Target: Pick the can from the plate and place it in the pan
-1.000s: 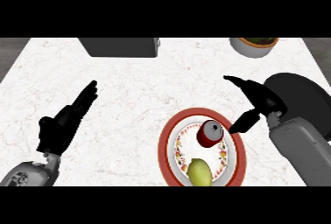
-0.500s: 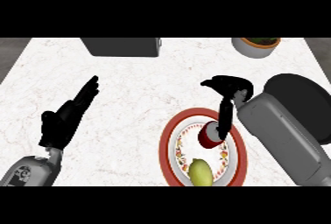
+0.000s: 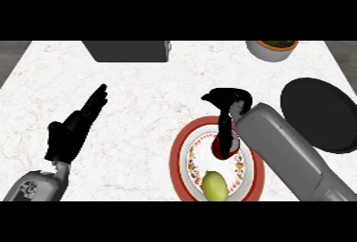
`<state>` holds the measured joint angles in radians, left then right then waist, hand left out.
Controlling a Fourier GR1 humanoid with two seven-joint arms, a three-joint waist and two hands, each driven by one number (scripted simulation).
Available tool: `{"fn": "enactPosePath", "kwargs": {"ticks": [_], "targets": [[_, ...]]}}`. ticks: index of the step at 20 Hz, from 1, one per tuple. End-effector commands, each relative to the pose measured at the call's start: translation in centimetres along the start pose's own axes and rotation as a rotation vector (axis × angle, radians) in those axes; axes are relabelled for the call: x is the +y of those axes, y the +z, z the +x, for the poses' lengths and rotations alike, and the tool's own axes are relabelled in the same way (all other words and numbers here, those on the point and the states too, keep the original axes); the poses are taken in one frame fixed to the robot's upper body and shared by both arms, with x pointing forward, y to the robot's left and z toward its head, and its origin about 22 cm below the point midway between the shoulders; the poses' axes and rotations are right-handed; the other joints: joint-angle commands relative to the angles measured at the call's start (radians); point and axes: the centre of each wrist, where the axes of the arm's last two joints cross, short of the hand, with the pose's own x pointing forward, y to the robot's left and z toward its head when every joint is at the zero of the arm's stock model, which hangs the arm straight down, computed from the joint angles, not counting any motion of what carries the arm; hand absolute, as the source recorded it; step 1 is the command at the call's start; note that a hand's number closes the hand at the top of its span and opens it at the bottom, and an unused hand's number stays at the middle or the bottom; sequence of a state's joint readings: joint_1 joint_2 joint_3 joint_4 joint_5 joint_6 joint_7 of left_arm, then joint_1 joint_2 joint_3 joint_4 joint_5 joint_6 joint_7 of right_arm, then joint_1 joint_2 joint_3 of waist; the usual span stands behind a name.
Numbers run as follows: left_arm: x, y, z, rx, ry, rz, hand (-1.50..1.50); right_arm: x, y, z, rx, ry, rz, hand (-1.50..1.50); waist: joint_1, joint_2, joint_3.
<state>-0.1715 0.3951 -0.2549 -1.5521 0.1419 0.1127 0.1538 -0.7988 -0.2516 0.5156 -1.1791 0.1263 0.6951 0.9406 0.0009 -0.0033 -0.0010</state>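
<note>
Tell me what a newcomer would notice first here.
The right hand hangs over the red-rimmed plate at lower centre, covering most of the can near a green fruit. The black pan lies to the plate's right, and the open left hand rests at the left.

Dark box (image 3: 126, 50) and small pot (image 3: 273, 49) at far edge — yellow-green fruit (image 3: 215, 185) nearer.

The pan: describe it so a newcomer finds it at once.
Start at the white marble counter and go to its right edge. The pan lies there, right of the red-rimmed plate. It alone is a plain black disc.
</note>
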Motion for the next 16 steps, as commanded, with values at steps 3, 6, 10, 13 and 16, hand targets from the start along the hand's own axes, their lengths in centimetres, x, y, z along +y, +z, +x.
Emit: {"fn": "enactPosePath", "kwargs": {"ticks": [3, 6, 10, 13, 16], "targets": [[1.1, 1.1, 0.6, -0.006, -0.009, -0.005, 0.00, 0.6, 0.3, 0.8, 0.172, 0.116, 0.023, -1.50, 0.006, -0.002, 0.000], [0.5, 0.3, 1.0, 0.001, -0.005, 0.003, 0.00, 1.7, 0.4, -0.7, 0.183, 0.126, 0.051, -1.50, -0.008, -0.003, 0.000], [0.9, 1.0, 0.7, 0.002, -0.005, -0.005, 0.00, 3.2, 0.7, -0.2, 0.176, 0.147, 0.035, -1.50, -0.007, -0.003, 0.000], [0.7, 0.4, 0.6, -0.003, 0.001, -0.002, 0.00, 4.8, -0.8, -0.6, 0.189, 0.111, 0.028, -1.50, -0.004, 0.001, 0.001], [1.2, -0.5, 0.8, -0.006, 0.002, -0.007, 0.00, 3.6, -0.9, -1.2, 0.179, 0.096, 0.014, -1.50, -0.002, 0.003, 0.001]]}}
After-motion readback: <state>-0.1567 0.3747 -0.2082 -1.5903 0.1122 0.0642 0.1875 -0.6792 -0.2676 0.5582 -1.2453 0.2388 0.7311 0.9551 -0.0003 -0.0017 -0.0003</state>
